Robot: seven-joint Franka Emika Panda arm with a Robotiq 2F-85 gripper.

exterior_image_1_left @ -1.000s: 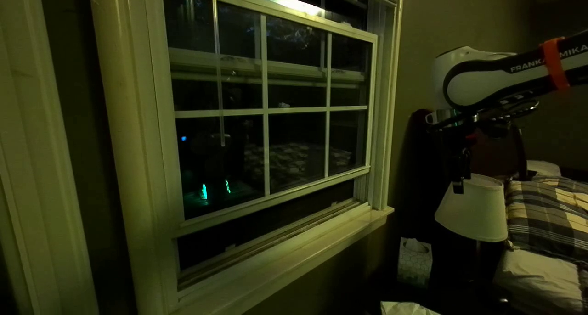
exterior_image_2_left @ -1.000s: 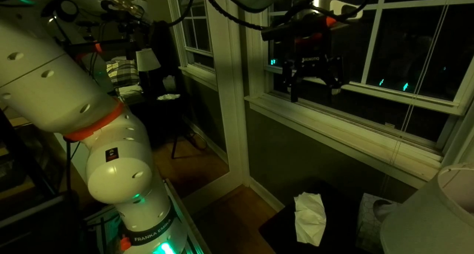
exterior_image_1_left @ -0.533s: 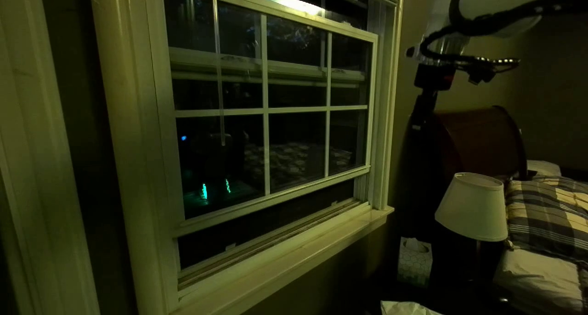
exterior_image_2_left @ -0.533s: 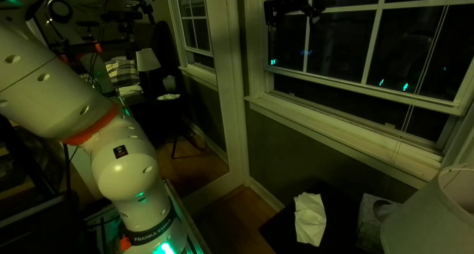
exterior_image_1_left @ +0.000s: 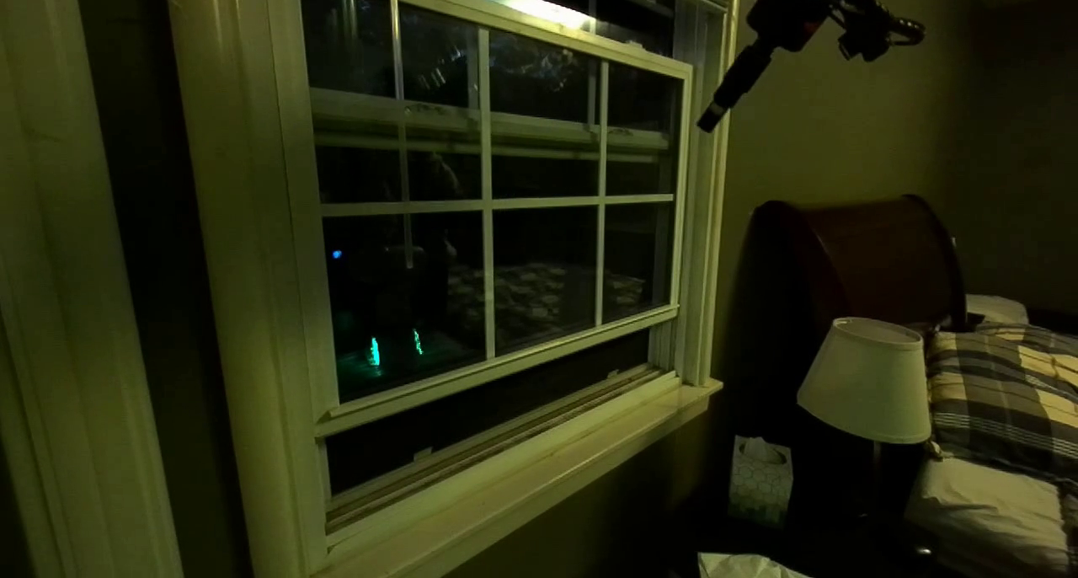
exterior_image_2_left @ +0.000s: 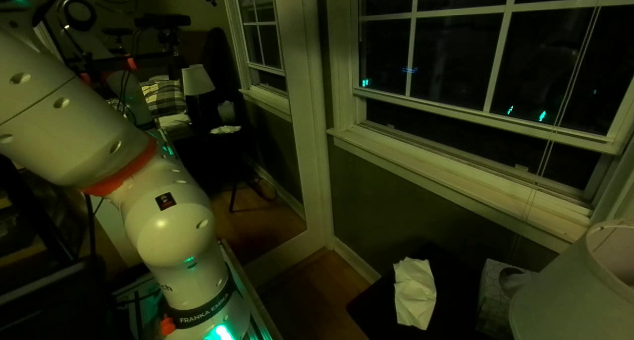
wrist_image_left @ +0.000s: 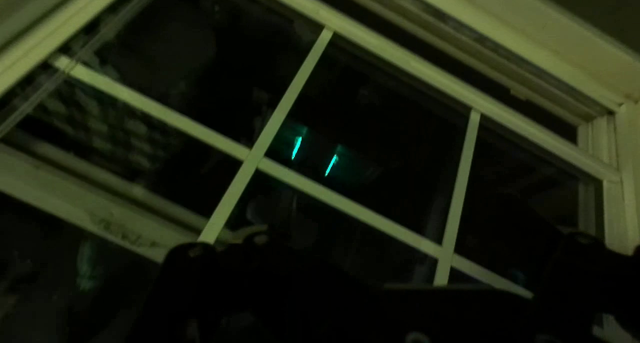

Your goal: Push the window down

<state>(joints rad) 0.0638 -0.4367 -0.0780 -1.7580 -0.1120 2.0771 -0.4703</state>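
Okay: window [exterior_image_1_left: 497, 200] up off the sill [exterior_image_1_left: 589, 443], my gripper [exterior_image_1_left: 708, 124] high, jaws spread wide, holding nothing.
In an exterior view I see the gripper overlap the side trim [exterior_image_1_left: 706, 249]; contact, can't tell. Lampshade [exterior_image_1_left: 866, 384] well below, tissue box [exterior_image_1_left: 760, 485] lower. Clear wand [exterior_image_1_left: 401, 119] hangs across the left panes [exterior_image_1_left: 362, 169]. Dark gap under the bottom rail [exterior_image_1_left: 505, 366]. Window itself: white frame [exterior_image_1_left: 680, 182], six dark panes, thin white bars [exterior_image_1_left: 486, 266], teal glints [exterior_image_1_left: 375, 350] in the glass.
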